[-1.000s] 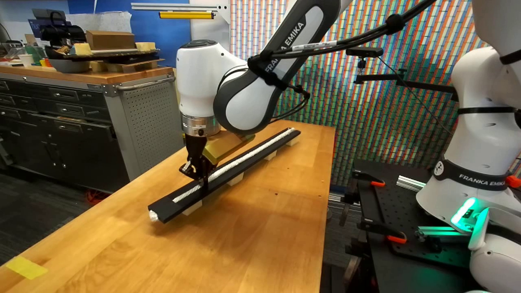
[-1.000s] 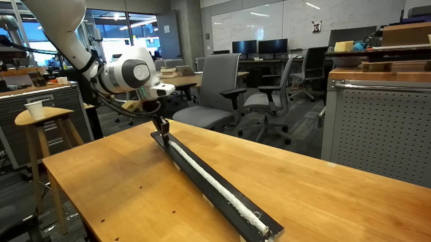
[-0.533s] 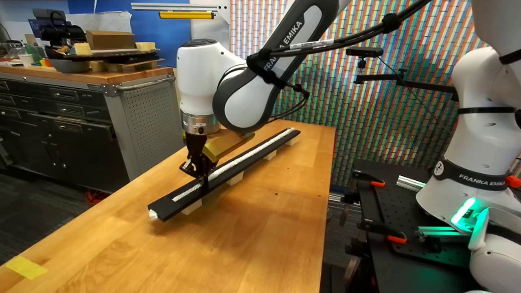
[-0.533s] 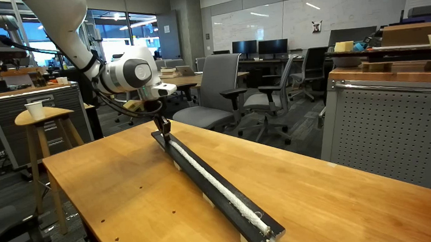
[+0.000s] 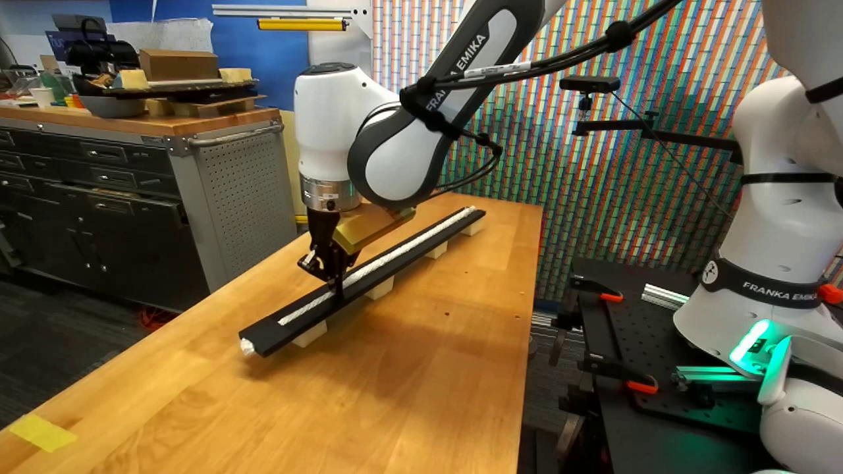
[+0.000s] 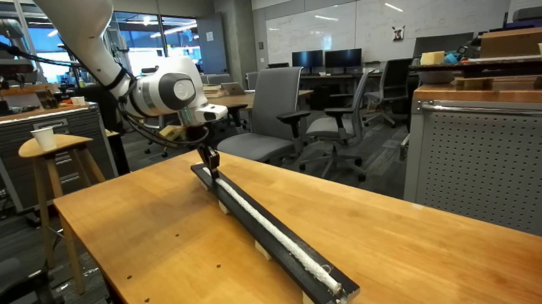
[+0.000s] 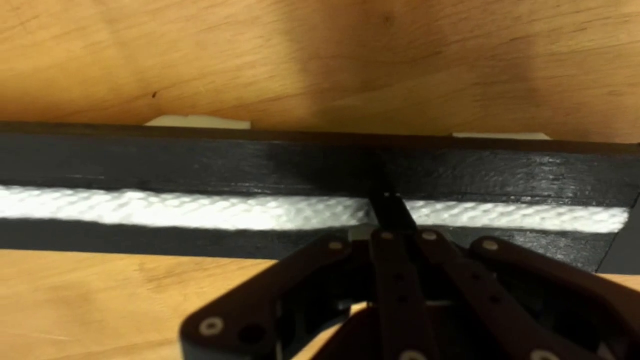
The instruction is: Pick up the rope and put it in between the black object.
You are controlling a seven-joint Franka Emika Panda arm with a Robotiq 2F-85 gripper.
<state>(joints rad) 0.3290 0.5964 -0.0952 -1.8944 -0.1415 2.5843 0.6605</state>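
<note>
The white rope lies lengthwise in the groove of the long black object. In an exterior view the rope runs under a black end piece, and a white tip pokes out at the track's near end. My gripper is shut, its dark fingers pressed together with nothing seen between them. They point down at the rope from above and cover a short stretch of it. From both exterior views the gripper appears touching or just above the rope, near one end of the track; which of these I cannot tell.
Small pale blocks prop the track above the wooden table. Yellow tape sticks to a table corner. Another white arm stands beside the table. A tool cabinet and grey chairs are farther off.
The shut gripper has slid a short way along the track, away from the nearer end. A bit of rope behind it shows now in an exterior view. The rope itself looks unmoved.
</note>
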